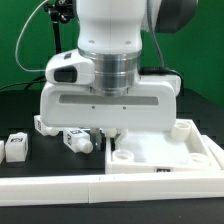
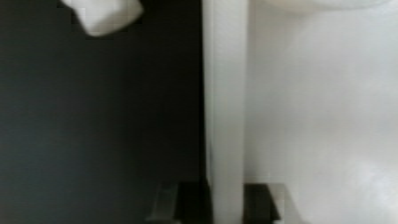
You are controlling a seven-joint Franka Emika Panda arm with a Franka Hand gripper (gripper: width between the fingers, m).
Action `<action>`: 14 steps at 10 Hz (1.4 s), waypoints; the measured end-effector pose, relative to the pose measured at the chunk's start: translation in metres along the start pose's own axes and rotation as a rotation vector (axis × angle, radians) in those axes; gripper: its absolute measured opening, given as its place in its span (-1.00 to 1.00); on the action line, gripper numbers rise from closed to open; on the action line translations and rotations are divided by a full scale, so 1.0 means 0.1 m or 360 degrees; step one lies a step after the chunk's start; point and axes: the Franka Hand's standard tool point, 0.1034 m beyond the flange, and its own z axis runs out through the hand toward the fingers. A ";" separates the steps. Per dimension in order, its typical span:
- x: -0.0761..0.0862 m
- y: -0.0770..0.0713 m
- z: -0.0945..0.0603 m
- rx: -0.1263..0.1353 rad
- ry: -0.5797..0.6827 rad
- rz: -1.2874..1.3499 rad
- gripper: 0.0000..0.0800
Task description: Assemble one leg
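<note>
Leg (image 1: pixel 17 147) lies on black table (image 1: pixel 30 170), green backdrop (image 1: pixel 10 30) behind.

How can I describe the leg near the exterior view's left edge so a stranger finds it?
Find the large white tray in the exterior view's lower right; cross the black table to the left edge. The leg is a small white block with a black-and-white tag. Unlike the other leg beside the tray's corner, it lies far from the tray.

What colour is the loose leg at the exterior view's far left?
The leg is white with a black-and-white tag; best in the exterior view.
</note>
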 end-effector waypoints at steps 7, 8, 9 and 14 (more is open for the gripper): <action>0.15 -0.09 0.16 -0.0072 0.0118 -0.0081 -0.85; 0.15 -0.09 0.16 -0.0069 0.0117 -0.0077 -0.85; 0.15 -0.09 0.16 -0.0069 0.0117 -0.0078 -0.85; 0.07 0.02 0.00 -0.0039 0.0099 -0.0091 0.42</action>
